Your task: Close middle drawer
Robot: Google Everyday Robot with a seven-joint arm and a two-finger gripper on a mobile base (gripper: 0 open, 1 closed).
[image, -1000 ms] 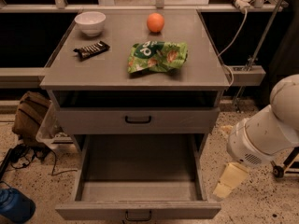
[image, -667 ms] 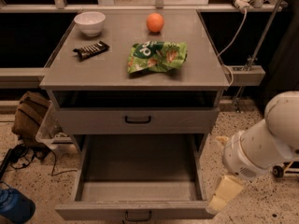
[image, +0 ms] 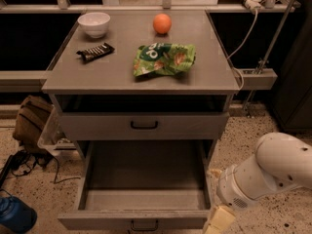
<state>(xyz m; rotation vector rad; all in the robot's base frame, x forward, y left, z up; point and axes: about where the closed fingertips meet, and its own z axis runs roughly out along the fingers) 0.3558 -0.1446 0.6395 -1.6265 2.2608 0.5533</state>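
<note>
Item 1, nearest: the gripper (image: 218, 222), a cream-coloured piece at the bottom edge of the view, on the end of the white arm (image: 273, 172). It hangs low, just off the right front corner of the open drawer. We cannot tell whether it is spread or pressed together, since the frame edge cuts it off. We judge that it is down at this height to get in front of the panel and push.

Item 2: the middle drawer (image: 136, 218), pulled fully out toward us, its grey tray bare. The low front panel carries a small black handle (image: 144, 225) at its centre. The panel lies to the left of the gripper. The handle is well apart from the gripper, and we see no contact between gripper and drawer. In our judgement the closing push has not yet begun.

Item 3: a blue object (image: 14, 216) on the floor at lower left, clear of the drawer's path.

Item 4: the upper drawer (image: 144, 126), taller-fronted, sitting shut above the open one.

Item 5: a brown bag (image: 31, 121) slumped on the floor beside the cabinet.

Item 6, farthest: the cabinet top (image: 117, 72), bearing a green chip bag (image: 165, 59), a chocolate bar (image: 95, 52), an orange (image: 162, 23) and a white bowl (image: 94, 23). All of these are out of the task's way.
</note>
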